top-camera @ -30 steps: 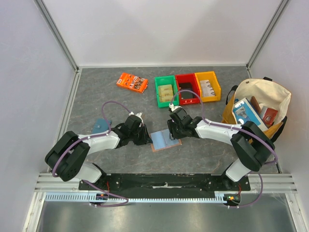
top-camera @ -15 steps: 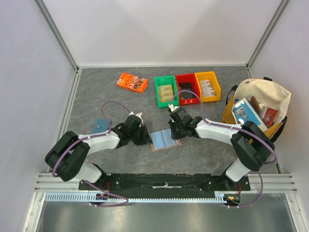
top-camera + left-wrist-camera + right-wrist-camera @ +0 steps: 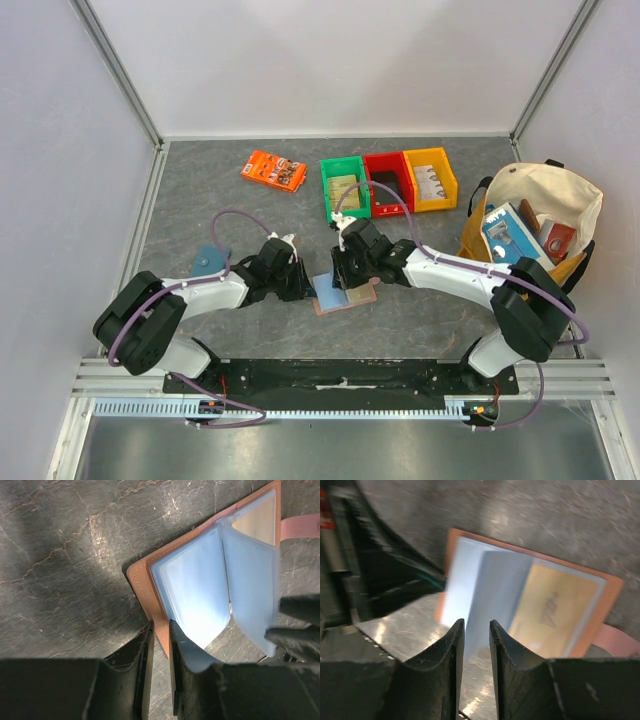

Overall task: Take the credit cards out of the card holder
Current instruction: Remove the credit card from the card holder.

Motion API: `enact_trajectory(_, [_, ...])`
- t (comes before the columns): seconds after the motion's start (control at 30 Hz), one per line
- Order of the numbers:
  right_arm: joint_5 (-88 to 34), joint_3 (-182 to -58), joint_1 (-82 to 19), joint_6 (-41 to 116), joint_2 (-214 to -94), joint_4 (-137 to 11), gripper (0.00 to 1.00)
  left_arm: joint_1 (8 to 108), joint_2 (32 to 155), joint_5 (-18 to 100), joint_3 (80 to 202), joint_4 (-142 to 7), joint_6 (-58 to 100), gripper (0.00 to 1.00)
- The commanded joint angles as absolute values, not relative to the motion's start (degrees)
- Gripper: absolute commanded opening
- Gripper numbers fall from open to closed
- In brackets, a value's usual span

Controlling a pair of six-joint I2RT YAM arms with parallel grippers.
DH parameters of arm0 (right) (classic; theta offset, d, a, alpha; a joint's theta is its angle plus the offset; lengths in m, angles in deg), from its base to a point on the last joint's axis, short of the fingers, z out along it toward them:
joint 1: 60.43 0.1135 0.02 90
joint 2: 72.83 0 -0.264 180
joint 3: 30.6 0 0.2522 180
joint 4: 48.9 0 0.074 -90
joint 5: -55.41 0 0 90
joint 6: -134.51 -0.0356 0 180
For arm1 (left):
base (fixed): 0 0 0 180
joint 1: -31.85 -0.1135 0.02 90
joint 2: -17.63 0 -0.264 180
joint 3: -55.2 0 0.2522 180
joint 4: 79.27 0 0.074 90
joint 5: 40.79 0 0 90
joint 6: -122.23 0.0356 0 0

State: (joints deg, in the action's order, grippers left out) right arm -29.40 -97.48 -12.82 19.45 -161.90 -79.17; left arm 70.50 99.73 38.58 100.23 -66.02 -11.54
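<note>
The tan leather card holder [image 3: 345, 295] lies open on the table between my arms, its light blue plastic sleeves [image 3: 197, 592] fanned out. A gold card [image 3: 555, 610] shows in a right-hand sleeve, and also in the left wrist view [image 3: 255, 522]. My left gripper [image 3: 303, 288] is shut on the holder's left leather edge [image 3: 159, 630]. My right gripper [image 3: 345, 275] is over the holder's middle. Its jaws stand a narrow gap apart around the edge of one raised sleeve [image 3: 495, 590].
At the back stand an orange packet [image 3: 273, 170] and green [image 3: 344, 187], red [image 3: 388, 182] and yellow [image 3: 431, 178] bins. A cream tote bag [image 3: 535, 225] with boxes stands at the right. A teal pouch [image 3: 208, 260] lies by my left arm.
My right gripper has moved left from the holder's right side to over its middle, and one sleeve now stands lifted. My left gripper has not moved.
</note>
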Motion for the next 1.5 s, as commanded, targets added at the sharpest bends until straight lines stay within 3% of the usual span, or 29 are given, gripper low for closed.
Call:
enact_trajectory(0.0, [-24.8, -101.3, -11.5, 19.1, -160.3, -76.4, 0.34, 70.9, 100.1, 38.7, 98.7, -64.0, -12.8, 0.25])
enact_trajectory(0.27, [-14.7, -102.9, -10.5, 23.0, -164.4, -74.9, 0.47, 70.8, 97.8, 40.4, 97.4, -63.4, -13.8, 0.26])
enact_trajectory(0.5, [-33.2, -99.4, -13.5, 21.7, -160.2, -79.2, 0.48, 71.0, 85.3, 48.9, 97.2, -55.9, -14.5, 0.34])
enact_trajectory(0.63, [-36.8, -96.5, -16.7, 21.0, -159.7, -80.0, 0.53, 70.9, 79.9, 51.9, 99.8, -53.6, -12.5, 0.38])
enact_trajectory(0.9, [-37.8, -95.2, -17.3, 20.7, -163.4, -79.4, 0.58, 71.5, 90.9, 39.0, 105.8, -60.2, -11.3, 0.38])
enact_trajectory(1.17, [-37.4, -94.7, -17.3, 21.0, -164.4, -79.1, 0.59, 72.2, 101.3, 39.7, 106.3, -60.3, -9.3, 0.35])
enact_trajectory(1.47, [-34.8, -94.6, -17.2, 20.8, -164.9, -77.9, 0.54, 72.9, 104.6, 41.0, 104.8, -59.8, -9.0, 0.32])
